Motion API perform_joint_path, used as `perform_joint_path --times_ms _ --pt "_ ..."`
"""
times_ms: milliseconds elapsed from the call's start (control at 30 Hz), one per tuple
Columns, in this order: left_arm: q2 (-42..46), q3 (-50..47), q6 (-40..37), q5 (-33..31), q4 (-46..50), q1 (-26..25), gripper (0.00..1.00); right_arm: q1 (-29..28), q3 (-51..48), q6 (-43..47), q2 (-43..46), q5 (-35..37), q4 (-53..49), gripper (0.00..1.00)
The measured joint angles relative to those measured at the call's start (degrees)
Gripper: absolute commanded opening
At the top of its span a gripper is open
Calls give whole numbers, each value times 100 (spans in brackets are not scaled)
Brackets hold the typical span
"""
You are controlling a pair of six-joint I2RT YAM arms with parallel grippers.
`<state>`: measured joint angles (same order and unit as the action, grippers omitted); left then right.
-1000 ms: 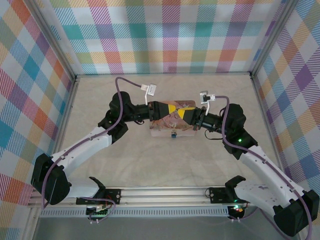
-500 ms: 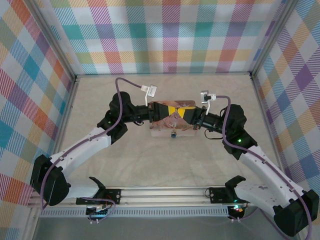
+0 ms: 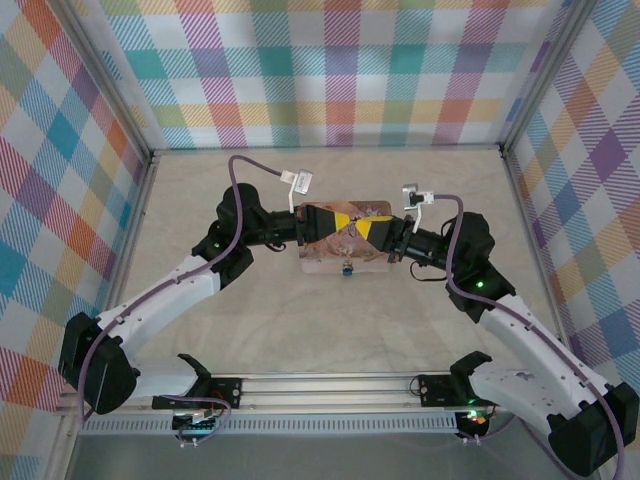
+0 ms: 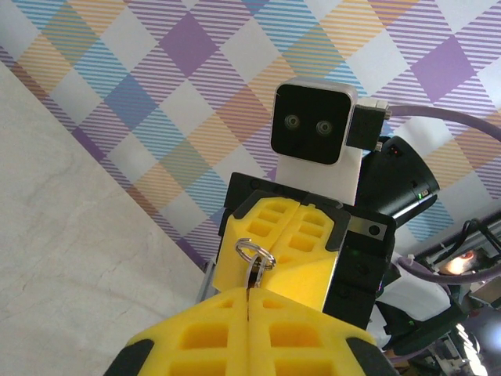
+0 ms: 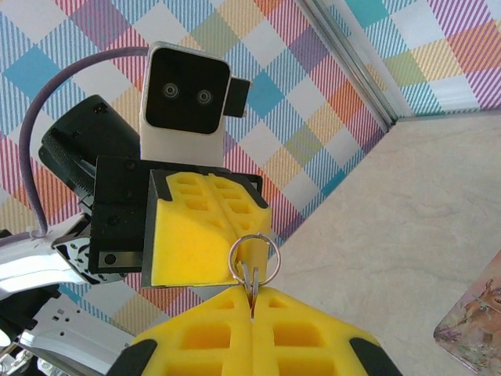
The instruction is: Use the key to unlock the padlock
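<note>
The padlock (image 3: 347, 268), tiny and bluish, hangs at the front face of the pink tin (image 3: 325, 255). Above the tin, my left gripper (image 3: 349, 221) and right gripper (image 3: 363, 225) meet tip to tip. In the left wrist view my left gripper (image 4: 249, 291) is shut, and the key (image 4: 254, 275) with its silvery ring sticks out of the seam between the fingers. In the right wrist view my right gripper (image 5: 252, 291) is shut too, with the key (image 5: 250, 276) pinched in its seam. The ring rests against the opposite yellow fingers.
The tin sits mid-table on the beige surface (image 3: 330, 320). Plaid walls enclose the back and both sides. A metal rail (image 3: 320, 385) runs along the near edge by the arm bases.
Both arms have shifted only slightly. The grippers stay tip to tip above the tin with the key between them.
</note>
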<state>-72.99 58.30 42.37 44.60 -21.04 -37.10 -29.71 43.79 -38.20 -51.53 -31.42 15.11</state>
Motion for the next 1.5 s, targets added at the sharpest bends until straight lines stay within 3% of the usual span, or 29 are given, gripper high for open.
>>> perform_joint_path --times_ms 233,467,633,700,767,867,1200,1367,1500 --pt "2 11 -17 -9 9 0 17 0 -31 -2 0 -127 13 0" --pt "4 24 -26 -24 -2 0 0 0 -87 -37 31 -168 37 0" --pt "13 48 -26 -24 22 0 0 0 -94 -37 39 -166 39 0" --pt "13 98 -98 -50 175 0 0 0 -94 -31 39 -162 7 19" --pt "13 251 -282 -101 533 -11 0 0 -94 4 50 -76 -149 45" --pt "15 680 -730 -299 1423 -13 0 0 -96 111 168 247 -634 56" --pt "-675 2293 -2229 -1071 4704 -26 0 0 -184 643 621 1628 -1880 59" --pt "-1639 3104 -2761 -1283 6297 -39 0 0 -212 855 243 1681 -2127 53" --pt "-1923 3327 -3045 -1316 6977 -103 0 0 -212 896 -208 1375 -2116 49"
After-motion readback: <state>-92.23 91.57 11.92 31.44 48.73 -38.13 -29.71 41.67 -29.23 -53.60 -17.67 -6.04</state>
